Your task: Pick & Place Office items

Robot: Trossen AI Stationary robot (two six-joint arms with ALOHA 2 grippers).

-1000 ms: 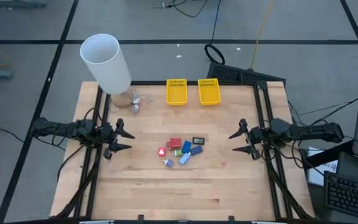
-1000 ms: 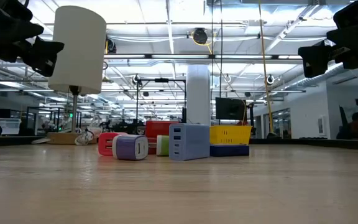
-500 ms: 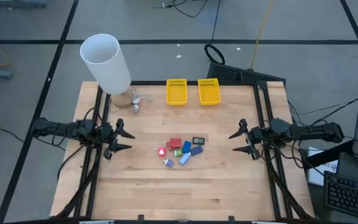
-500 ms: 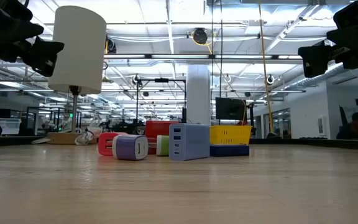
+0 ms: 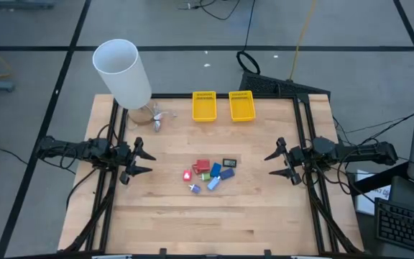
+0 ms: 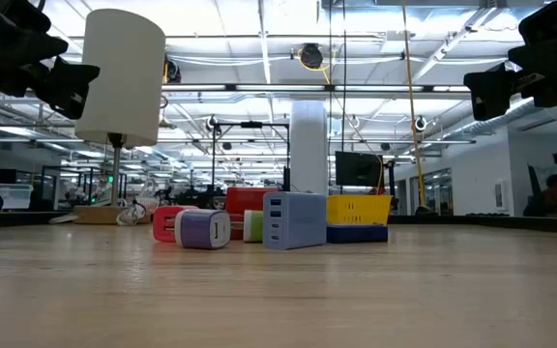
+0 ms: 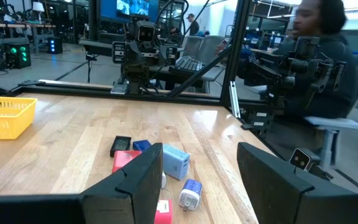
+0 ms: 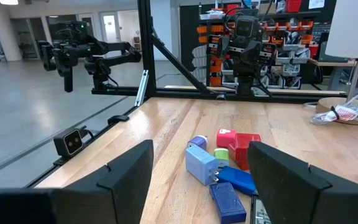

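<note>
Office items [image 5: 209, 175] clustered mid-table, well apart from both arms; left gripper [image 5: 141, 161] at left edge, fingers spread, empty; right gripper [image 5: 279, 163] at right edge, likewise spread, empty

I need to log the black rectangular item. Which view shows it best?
The high view: the black rectangular item lies unobstructed at the cluster's far edge. The left wrist view shows it obliquely beside the red block. The low and right wrist views don't show it clearly.

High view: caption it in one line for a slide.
Both open grippers, left and right, flank the office items; yellow baskets wait behind.
</note>
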